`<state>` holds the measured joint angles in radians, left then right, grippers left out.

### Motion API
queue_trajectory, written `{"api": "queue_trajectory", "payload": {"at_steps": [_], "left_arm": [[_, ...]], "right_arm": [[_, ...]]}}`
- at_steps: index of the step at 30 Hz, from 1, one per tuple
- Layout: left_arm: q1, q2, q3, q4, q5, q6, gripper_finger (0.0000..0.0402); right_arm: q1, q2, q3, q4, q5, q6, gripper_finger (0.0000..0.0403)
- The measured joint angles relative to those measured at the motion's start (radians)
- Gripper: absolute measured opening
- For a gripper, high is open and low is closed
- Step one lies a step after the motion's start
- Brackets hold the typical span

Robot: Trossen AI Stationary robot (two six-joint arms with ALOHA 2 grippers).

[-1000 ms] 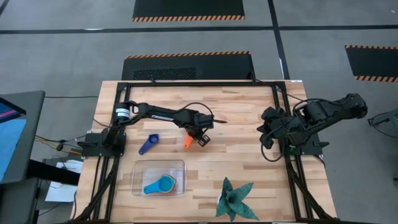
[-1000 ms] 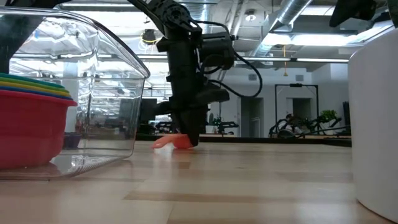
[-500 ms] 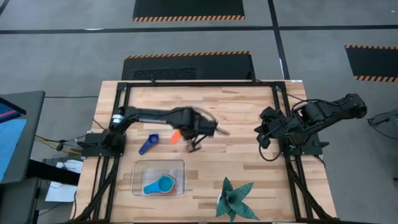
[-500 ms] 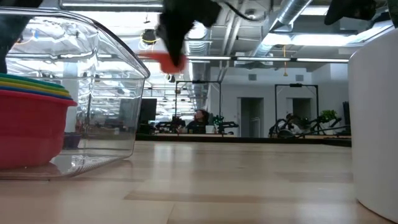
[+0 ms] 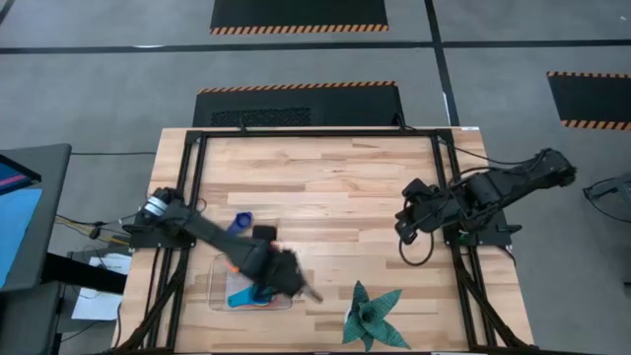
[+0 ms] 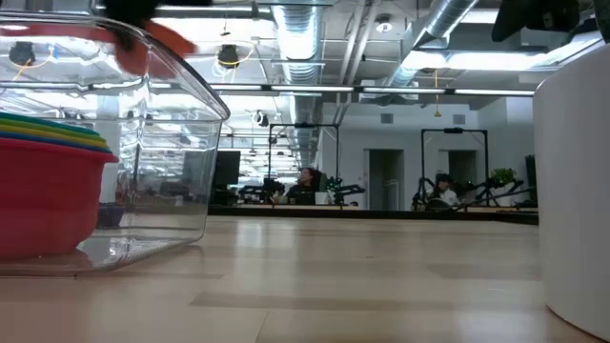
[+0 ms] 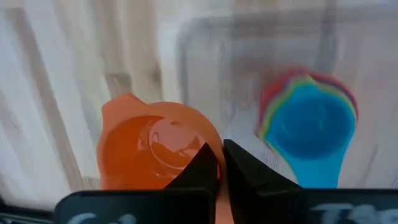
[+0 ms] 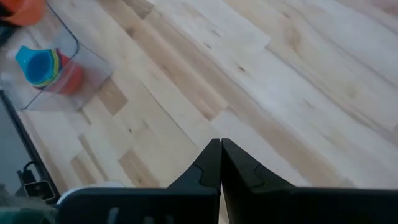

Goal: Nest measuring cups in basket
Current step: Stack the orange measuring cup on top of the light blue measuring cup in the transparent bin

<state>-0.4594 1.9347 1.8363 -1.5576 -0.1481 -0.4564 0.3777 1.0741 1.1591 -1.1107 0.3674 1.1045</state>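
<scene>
**Orange Cup Pinched Above Clear Basket**

Left claw (image 7: 219,163) pressed shut on the orange measuring cup (image 7: 152,149), gripping it by the bowl's rim; smooth, glossy round bowl seen open-side-up in the left wrist view, hanging over the basket's near edge. Beside it in that view, inside the basket (image 7: 199,37): a nested stack of measuring cups (image 7: 308,127), light blue on top, with yellow, green and red rims ringing it in graded sizes.

From the high view: left arm stretched diagonally across the counter (image 5: 335,177), blurred, its claw end over the basket (image 5: 222,266), a shallow clear plastic rectangle with rounded corners near the counter's front edge. Dark blue measuring cup (image 5: 240,223) lying on the pale wood-plank counter just behind the basket, partly hidden by the arm. Dark green spiky star-shaped plant (image 5: 372,316) to the basket's right, well apart from it.

Low view alone gives the basket's glassy curved wall (image 6: 172,124) and the stack from the side: red bowl (image 6: 48,195) lowest, with blue, yellow and green rims layered above. Orange blur high over the basket rim there.

Right claw (image 8: 221,163) pressed together, holding nothing, hovering over bare wood at the counter's right side. Right wrist view shows the basket and the stack far across the counter.
</scene>
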Motion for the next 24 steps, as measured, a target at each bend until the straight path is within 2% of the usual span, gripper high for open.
{"api": "queue_trajectory", "payload": {"at_steps": [5,9,17,24], "left_arm": [[-0.110,-0.083,-0.192,0.099,0.006,-0.019,0.0000],[-0.183,-0.124,-0.301,0.263,0.013,-0.015,0.0000],[-0.227,-0.124,-0.335,0.419,0.029,-0.060,0.0000],[-0.216,-0.118,-0.335,0.470,0.057,-0.098,0.0000]], "right_arm": [[0.032,0.060,0.000,0.002,0.000,0.087,0.0026],[0.058,0.119,0.000,0.025,-0.003,0.153,0.0026],[0.110,0.211,0.000,0.167,-0.032,0.190,0.0026],[0.128,0.258,0.001,0.217,-0.078,0.190,0.0026]]}}
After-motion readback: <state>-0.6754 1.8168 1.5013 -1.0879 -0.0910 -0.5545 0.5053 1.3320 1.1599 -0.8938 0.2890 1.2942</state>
